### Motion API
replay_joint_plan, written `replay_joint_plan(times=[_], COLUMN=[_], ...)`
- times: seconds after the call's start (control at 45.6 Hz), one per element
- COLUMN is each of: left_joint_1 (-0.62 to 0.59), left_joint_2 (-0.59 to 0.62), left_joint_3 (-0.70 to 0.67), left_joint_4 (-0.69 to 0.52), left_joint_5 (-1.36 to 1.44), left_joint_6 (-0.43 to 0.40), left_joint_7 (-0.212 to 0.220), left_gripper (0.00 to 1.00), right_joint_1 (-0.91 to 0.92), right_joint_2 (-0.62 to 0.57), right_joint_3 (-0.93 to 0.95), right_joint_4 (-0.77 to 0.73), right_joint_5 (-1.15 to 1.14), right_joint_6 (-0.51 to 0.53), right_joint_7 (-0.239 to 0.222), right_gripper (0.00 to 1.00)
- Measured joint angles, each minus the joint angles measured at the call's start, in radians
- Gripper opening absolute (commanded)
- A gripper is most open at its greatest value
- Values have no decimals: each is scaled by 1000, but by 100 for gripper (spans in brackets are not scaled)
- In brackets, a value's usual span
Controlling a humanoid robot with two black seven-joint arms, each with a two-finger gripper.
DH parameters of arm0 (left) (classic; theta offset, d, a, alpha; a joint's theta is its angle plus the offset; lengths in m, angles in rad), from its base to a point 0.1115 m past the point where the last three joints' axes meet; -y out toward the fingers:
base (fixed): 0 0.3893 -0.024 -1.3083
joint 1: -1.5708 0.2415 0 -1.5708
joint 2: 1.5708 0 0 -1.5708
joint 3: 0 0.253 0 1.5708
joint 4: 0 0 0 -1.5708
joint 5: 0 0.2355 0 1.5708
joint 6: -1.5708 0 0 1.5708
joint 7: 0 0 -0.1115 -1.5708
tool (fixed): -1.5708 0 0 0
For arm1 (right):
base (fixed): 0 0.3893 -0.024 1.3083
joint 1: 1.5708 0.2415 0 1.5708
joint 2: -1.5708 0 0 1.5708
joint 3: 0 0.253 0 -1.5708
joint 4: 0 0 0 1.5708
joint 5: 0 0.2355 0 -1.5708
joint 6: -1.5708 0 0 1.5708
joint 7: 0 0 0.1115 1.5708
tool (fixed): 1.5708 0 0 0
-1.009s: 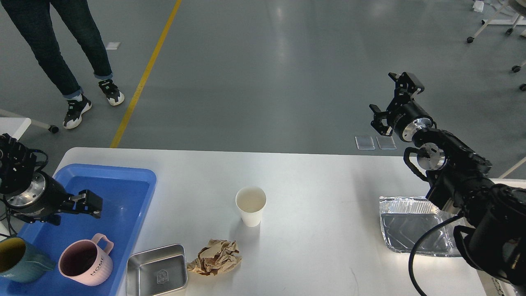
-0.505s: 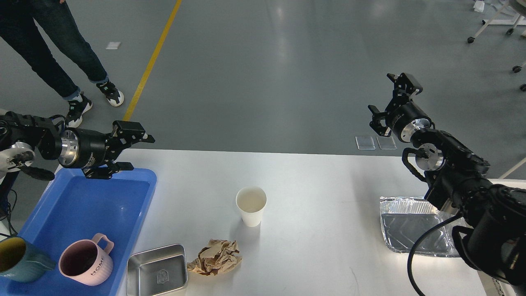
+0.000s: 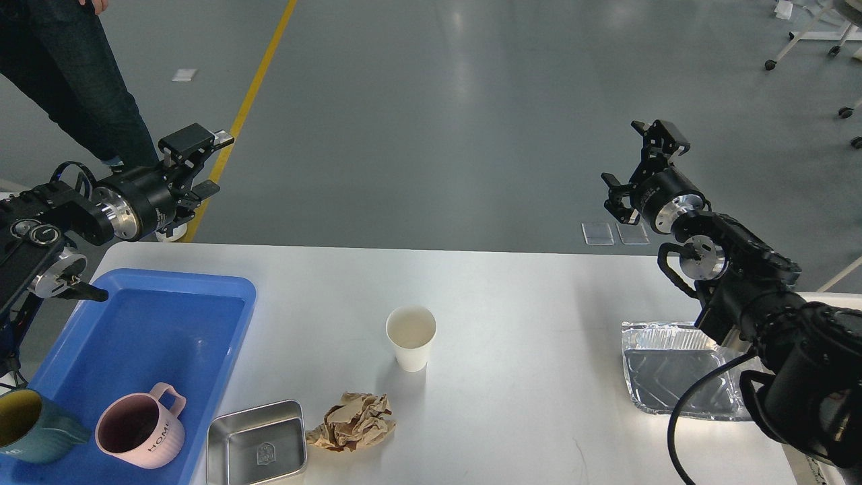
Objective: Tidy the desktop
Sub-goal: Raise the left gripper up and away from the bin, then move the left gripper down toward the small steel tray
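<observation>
Both pincers hang empty with jaws parted: the left pincer (image 3: 202, 151) at ten o'clock, the right pincer (image 3: 640, 162) at two, each above the worktop's (image 3: 525, 289) far edge. Judged between pickups; next calls for drawing the left arm back to the left. Crumpled paper (image 3: 353, 421) and a steel tin (image 3: 257, 450) lie at six, clear of that move.

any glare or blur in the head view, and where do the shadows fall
Head view: sharp overall, no motion blur on either arm; soft overhead light streaks reflect off the grey floor; the foil tray shines brightly along its crinkled rim; the desktop has a mild sheen; the paper cup throws only a faint, short shadow toward the near right.
</observation>
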Motion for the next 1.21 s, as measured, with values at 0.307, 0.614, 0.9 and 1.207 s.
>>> replay_joint_plan(times=[0.307,0.614,0.9,1.207], left_joint_1=[63,77,76,70], left_joint_2=[293,699,926,1022], left_joint_3=[185,254,251,254], left_joint_4=[-222,-470,-541,-519], left_joint_5=[141,141,141,141], left_joint_6=[-77,-162,-200,-228], left_joint_7=[-37,-79,-174,-393], left_gripper=[97,97,97,97], right_joint_1=[0,2,2,4], right_joint_2=[-3,0,-15,-16], right_joint_3=[0,0,0,0], right_joint_4=[0,2,1,4], right_joint_5=[0,0,0,0], right_joint_6=[-1,-1,-1,1], right_joint_7=[0,0,0,0], right_gripper=[100,100,100,100])
